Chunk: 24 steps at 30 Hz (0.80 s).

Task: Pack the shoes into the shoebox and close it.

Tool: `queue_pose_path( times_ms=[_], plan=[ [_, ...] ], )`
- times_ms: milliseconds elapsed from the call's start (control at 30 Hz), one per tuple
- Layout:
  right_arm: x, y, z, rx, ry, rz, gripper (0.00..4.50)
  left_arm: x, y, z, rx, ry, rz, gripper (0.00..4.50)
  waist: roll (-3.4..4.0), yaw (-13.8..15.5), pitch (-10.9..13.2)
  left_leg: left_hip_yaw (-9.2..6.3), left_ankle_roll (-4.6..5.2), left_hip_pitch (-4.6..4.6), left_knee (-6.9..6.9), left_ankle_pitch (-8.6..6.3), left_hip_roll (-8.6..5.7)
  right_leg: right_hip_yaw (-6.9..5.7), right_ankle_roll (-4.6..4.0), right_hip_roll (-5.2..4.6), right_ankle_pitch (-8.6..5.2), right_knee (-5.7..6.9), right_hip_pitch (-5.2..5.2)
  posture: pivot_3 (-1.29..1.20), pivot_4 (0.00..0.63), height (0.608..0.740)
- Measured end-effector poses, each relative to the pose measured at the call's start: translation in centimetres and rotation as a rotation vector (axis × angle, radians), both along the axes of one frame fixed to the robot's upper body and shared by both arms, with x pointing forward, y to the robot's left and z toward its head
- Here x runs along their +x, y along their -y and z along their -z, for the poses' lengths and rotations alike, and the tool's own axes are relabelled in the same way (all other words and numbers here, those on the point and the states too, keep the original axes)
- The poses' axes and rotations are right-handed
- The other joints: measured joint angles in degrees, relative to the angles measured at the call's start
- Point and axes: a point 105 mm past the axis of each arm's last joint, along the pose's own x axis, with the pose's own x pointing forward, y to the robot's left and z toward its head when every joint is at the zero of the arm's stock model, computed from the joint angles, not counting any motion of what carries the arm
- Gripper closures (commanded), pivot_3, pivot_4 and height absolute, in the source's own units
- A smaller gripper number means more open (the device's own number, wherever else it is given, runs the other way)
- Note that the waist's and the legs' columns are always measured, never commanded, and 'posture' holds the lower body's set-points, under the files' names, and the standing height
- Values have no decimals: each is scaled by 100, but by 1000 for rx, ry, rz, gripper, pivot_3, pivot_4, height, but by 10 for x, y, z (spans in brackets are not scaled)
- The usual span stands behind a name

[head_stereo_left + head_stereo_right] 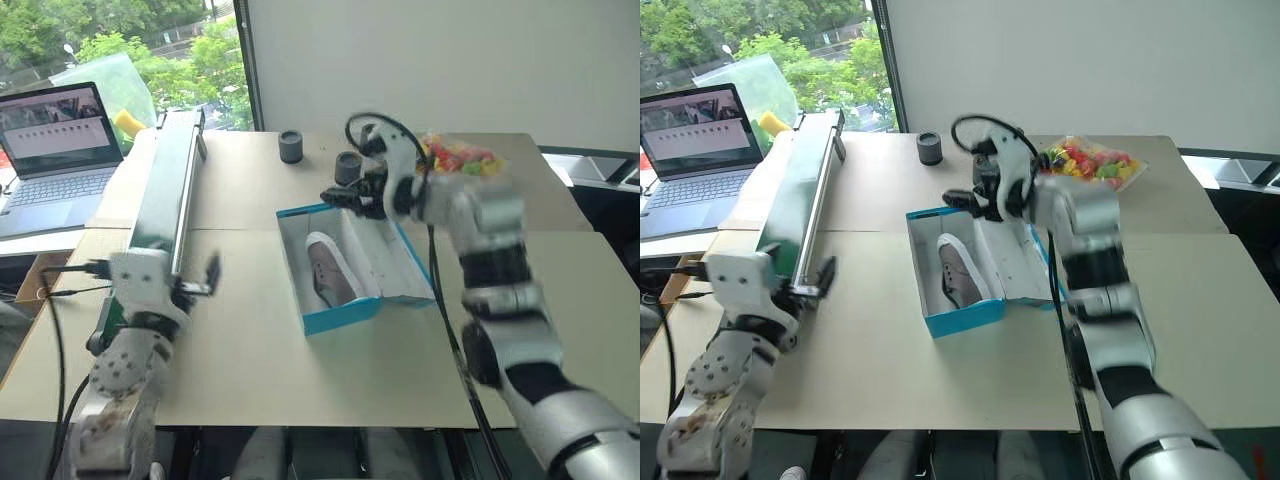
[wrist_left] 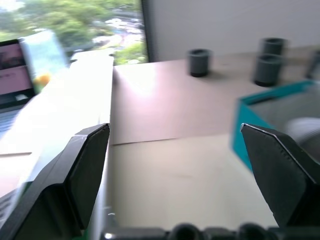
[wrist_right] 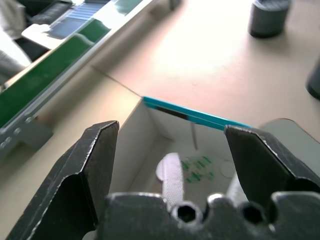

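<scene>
The shoebox point(image 1: 345, 270) stands open on the table point(image 1: 250, 350), approx. in the middle, white inside. One grey shoe point(image 1: 331, 268) lies in it, along the box's left side. The right gripper point(image 1: 345, 196) hangs over the box's far end, fingers spread wide w/ nothing between them. The left gripper point(image 1: 200, 280) is well apart from the box, on its left, near a long green rail point(image 1: 165, 190); also wide open, empty. A few dark cups point(image 1: 291, 146) stand behind the box.
</scene>
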Motion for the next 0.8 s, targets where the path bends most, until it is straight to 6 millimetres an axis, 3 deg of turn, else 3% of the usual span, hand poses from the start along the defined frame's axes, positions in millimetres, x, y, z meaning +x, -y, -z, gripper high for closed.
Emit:
queue_pose_path(
  times_ms=[100, 233, 400, 433, 533, 667, 800],
  plan=[
    [-41, -17, 18, 14, 99, -176, 488, -1, -16, 2, -32, -6, -100, 0, -4, -49, -2, -2, -1, 7, 2, -2, 6, 8, 1, 6, 1, 0, 3, 0, 150, 728],
    [-63, -21, 48, -36, 160, -234, 488, -2, -25, 5, 5, -41, -120, 0, -7, -53, -4, 3, -2, 48, 3, -1, 4, 16, -1, 8, 4, 1, 30, 0, 150, 728],
    [-62, -32, 53, -31, 214, -223, 488, -6, -36, 19, 25, -110, -114, 0, -9, -71, -4, 4, -3, 65, 3, -1, 20, 37, -13, 28, 14, 2, 30, 0, 150, 728],
    [-61, -33, 52, -29, 221, -217, 226, -6, -38, 19, 27, -113, -117, 0, -9, -64, -4, 5, -3, 65, 3, -1, 21, 38, -14, 29, 15, 1, 29, 0, 150, 728],
    [-57, -34, 54, -35, 234, -200, 226, -10, -45, 20, 7, -114, -149, 0, -11, -47, -5, 4, -4, 62, 2, -1, 26, 41, -13, 26, 16, -1, 28, 0, 150, 728],
    [-58, -37, 54, -26, 246, -214, 226, -13, -42, 35, -27, -158, -153, 0, -12, -35, -5, 4, -5, 58, 2, -2, 27, 42, -12, 25, 16, -1, 24, 0, 150, 728],
    [-59, -40, 55, -12, 247, -219, 226, -13, -40, 35, -24, -159, -146, 0, -12, -36, -5, 5, -5, 64, 2, -2, 28, 43, -13, 26, 17, 0, 28, 0, 150, 728]
  ],
)
